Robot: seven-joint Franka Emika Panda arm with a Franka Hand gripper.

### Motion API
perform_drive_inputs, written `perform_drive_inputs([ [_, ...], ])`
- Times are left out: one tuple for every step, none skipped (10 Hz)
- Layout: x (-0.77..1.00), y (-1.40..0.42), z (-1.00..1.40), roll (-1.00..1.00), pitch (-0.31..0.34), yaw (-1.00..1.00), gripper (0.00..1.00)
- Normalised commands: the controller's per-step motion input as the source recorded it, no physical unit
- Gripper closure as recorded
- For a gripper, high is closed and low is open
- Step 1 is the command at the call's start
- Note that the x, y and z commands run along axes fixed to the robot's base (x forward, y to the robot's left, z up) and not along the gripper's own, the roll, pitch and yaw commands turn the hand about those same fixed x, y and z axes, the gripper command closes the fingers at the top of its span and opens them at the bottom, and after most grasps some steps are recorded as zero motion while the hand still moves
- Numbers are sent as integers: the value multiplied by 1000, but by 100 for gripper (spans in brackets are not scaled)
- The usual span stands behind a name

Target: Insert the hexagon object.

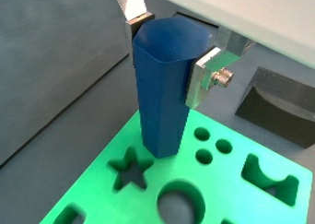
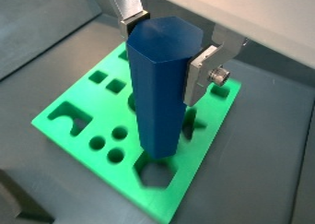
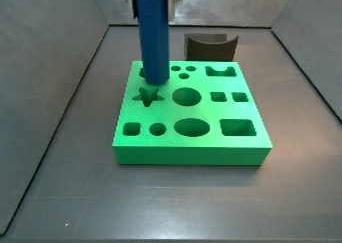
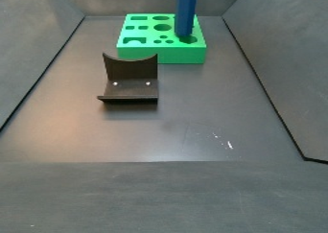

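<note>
Closest to the wrist cameras stands the blue bar [image 1: 164, 85], a tall, smooth, faceted prism with a matte plastic look, upright and clamped near its top between the gripper [image 1: 167, 39]. Its two flat silver fingers [image 1: 204, 73] press against opposite faces of the bar, so the jaws are only as far apart as the bar is thick, and a small bolt shows on the side of one plate. The bar's lower end meets the top of the green block [image 2: 74, 106], in both wrist views at the edge of an open hole near the star-shaped cutout [image 1: 129, 167]. That green block is a bright, flat slab with crisp shaped holes: round ones [image 3: 189, 96], small squares, an oval [image 3: 193, 127], a rounded rectangle [image 3: 237, 128] and an arch-shaped slot [image 1: 270, 175]. In a side view the bar [image 3: 154, 39] rises from the block's far left part, beside the star. Behind the green block in that view sits a dark grey arch-shaped piece [image 3: 210, 45], dull and blocky; from the opposite side it [image 4: 129, 81] lies well apart from the green block [image 4: 145, 47], nearer the camera, on the dark, slightly scuffed floor [image 4: 193, 131].
</note>
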Motion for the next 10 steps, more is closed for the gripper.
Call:
perform_drive_inputs([
  [-166,751,0,-121,-21,-103,100],
  [-240,374,-237,-9,-51,-66,100],
  [-423,-9,-331,-13,-49,-309,100],
  [-186,-129,-486,-139,-103,-409,100],
  [129,-186,-420,-227,-100,-509,100],
  [277,-251,-246,-237,-124,-429,100],
  [517,-89,-343,-176,-11,-409,100],
  [349,183,-420,-61,0,-497,100],
  [29,91,-474,-134,-49,-274,100],
  [0,23,-463,-91,-73,-109,100],
])
